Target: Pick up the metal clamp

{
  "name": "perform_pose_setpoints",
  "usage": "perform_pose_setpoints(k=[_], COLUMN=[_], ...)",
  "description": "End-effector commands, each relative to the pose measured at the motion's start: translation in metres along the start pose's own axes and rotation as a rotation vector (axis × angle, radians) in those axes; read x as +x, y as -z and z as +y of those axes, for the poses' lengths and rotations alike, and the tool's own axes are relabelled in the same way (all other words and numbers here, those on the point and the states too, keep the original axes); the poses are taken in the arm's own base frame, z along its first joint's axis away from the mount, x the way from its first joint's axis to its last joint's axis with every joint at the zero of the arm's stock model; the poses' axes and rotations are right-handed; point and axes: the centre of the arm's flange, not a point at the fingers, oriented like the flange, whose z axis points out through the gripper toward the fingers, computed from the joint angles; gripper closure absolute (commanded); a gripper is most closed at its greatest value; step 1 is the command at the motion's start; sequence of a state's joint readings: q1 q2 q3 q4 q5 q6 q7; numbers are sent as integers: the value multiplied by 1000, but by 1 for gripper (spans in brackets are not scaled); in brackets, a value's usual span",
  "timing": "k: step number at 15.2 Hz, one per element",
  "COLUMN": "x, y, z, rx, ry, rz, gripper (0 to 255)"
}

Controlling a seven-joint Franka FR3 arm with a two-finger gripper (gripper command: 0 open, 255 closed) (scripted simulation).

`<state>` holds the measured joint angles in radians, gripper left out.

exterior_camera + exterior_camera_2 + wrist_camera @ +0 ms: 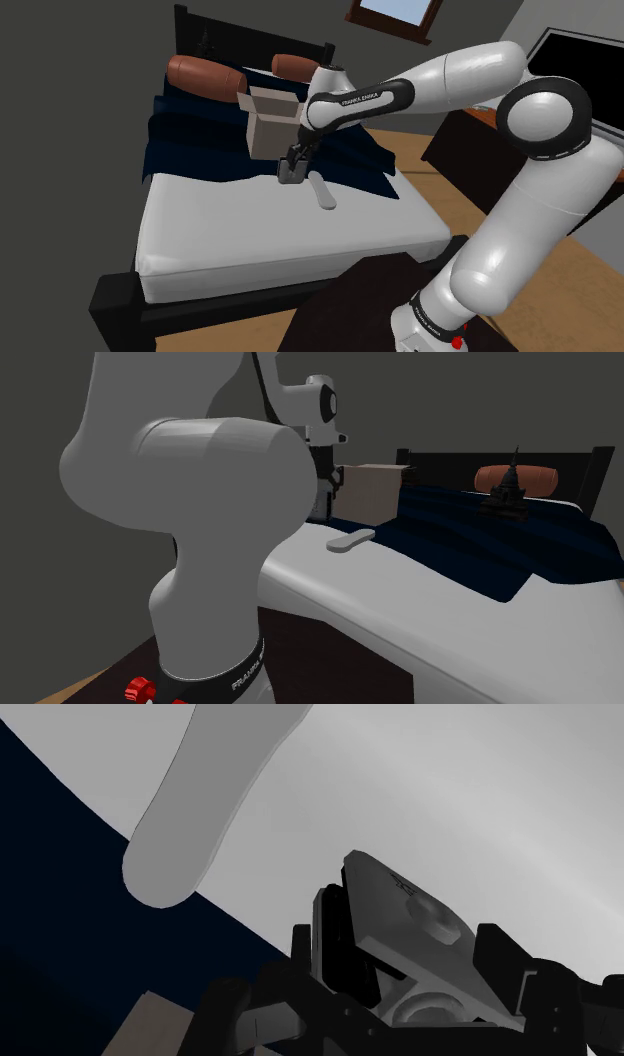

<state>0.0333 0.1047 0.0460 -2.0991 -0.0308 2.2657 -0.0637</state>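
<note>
On the bed's white mattress (280, 235), at the edge of the rumpled dark navy blanket (200, 150), we find the all-black two-finger gripper (291, 172) lowered close to the surface, directly in front of the open beige cardboard box (268, 122). We record in the wrist view that the gripper (395, 969) has its jaws wide apart around the grey metal clamp (400, 904), whose block-shaped body sits between the two fingers with both pressed against it. We cannot tell whether the clamp rests on the mattress or is clear of it. Just beside the gripper, a flat pale grey bar with rounded ends (322, 192) lies on the sheet, apart from the clamp. We note two brown bolster pillows (205, 77) at the dark headboard (250, 40), and in the second exterior view a small dark spired figurine (508, 492) standing on the blanket, well apart from the gripper.
</note>
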Motion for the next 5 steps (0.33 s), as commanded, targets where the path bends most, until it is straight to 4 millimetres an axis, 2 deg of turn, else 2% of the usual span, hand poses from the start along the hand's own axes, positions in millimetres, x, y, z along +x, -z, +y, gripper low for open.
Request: perform_pose_setpoints(k=[1, 3, 5], x=[0, 1, 1], y=[11, 22, 23], z=[0, 0, 0], rx=[0, 0, 0], ry=[0, 0, 0], rz=[0, 0, 0], gripper=[255, 255, 255])
